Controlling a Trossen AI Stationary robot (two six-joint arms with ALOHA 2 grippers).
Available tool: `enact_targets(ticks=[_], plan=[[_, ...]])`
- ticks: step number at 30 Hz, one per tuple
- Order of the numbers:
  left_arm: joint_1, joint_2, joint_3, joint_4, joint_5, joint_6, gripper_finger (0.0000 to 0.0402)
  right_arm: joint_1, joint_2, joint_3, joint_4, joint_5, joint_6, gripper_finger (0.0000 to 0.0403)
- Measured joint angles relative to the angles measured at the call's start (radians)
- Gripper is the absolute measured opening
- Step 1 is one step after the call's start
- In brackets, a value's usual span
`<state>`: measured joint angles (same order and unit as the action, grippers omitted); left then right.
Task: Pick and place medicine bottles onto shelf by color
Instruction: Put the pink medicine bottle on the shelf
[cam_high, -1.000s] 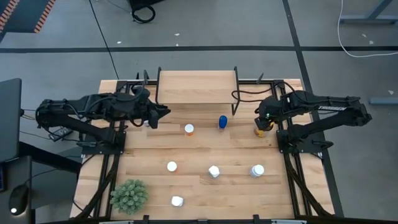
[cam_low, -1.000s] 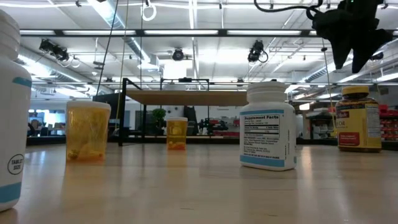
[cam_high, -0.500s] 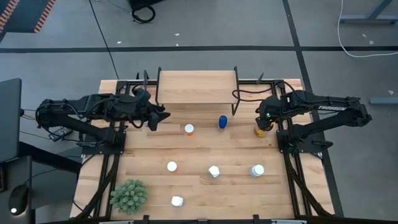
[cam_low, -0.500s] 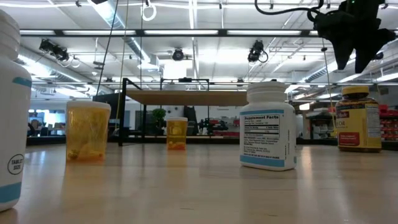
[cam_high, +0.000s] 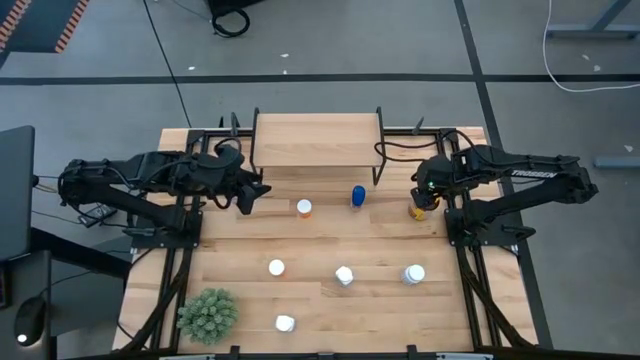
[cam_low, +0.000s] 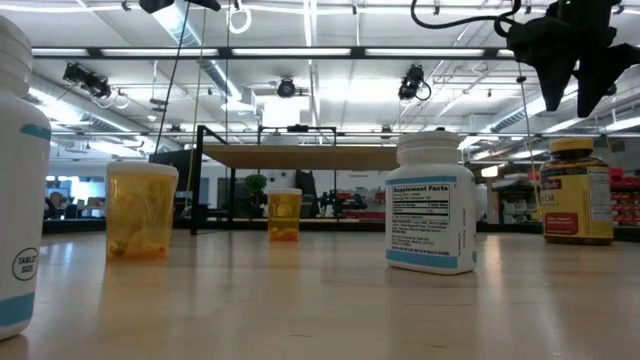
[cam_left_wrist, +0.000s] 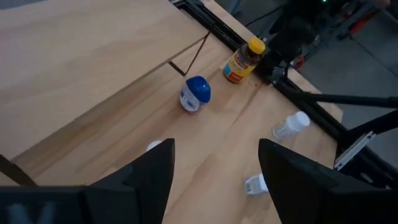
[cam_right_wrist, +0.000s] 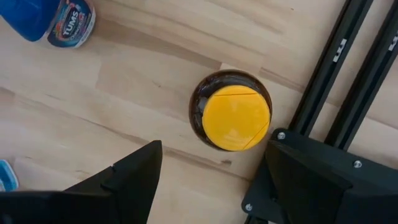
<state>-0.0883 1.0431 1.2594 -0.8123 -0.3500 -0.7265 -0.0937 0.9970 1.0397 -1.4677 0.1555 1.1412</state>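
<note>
Left gripper (cam_high: 262, 187) now wider open than a second ago, empty, drawn back; orange bottle (cam_high: 304, 208) ahead, ungrasped. Right gripper (cam_high: 420, 196) wide open, empty, above amber bottle (cam_right_wrist: 231, 117). Shelf (cam_high: 316, 139) bare.

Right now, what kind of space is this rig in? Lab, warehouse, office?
Probably a robotics lab or workshop in an industrial hall. The low view shows an open ceiling with strip lights and ducting beyond the wooden table. From above, there is bare concrete floor with black tape lines and loose cables.
</note>
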Motion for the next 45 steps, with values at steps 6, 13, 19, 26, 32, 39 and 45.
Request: enact_targets(ticks=[6, 13, 19, 26, 32, 39, 45], plan=[[0.000, 0.000, 0.000, -0.035, 0.000, 0.006, 0.0235, 0.000, 0.000, 0.000, 0.000, -0.003, 0.000, 0.0296], [0.000, 0.000, 0.000, -0.046, 0.000, 0.005, 0.0233, 0.000, 0.000, 0.000, 0.000, -0.003, -0.008, 0.0296], [0.000, 0.000, 0.000, -0.052, 0.000, 0.013, 0.0232, 0.000, 0.000, 0.000, 0.000, -0.004, -0.015, 0.0296], [0.041, 0.029, 0.001, -0.300, -0.081, -0.052, 0.0231, 0.000, 0.000, 0.000, 0.000, -0.003, -0.022, 0.0296], [0.114, 0.137, 0.001, -0.565, -0.044, -0.162, 0.0236, 0.000, 0.000, 0.000, 0.000, -0.003, -0.037, 0.0296], [0.157, 0.223, -0.036, -0.570, 0.049, 0.026, 0.0252, 0.000, 0.000, 0.000, 0.001, -0.003, -0.077, 0.0296], [0.183, 0.210, -0.136, -0.560, 0.196, 0.218, 0.0240, 0.000, 0.000, 0.000, 0.000, -0.003, -0.117, 0.0296]])
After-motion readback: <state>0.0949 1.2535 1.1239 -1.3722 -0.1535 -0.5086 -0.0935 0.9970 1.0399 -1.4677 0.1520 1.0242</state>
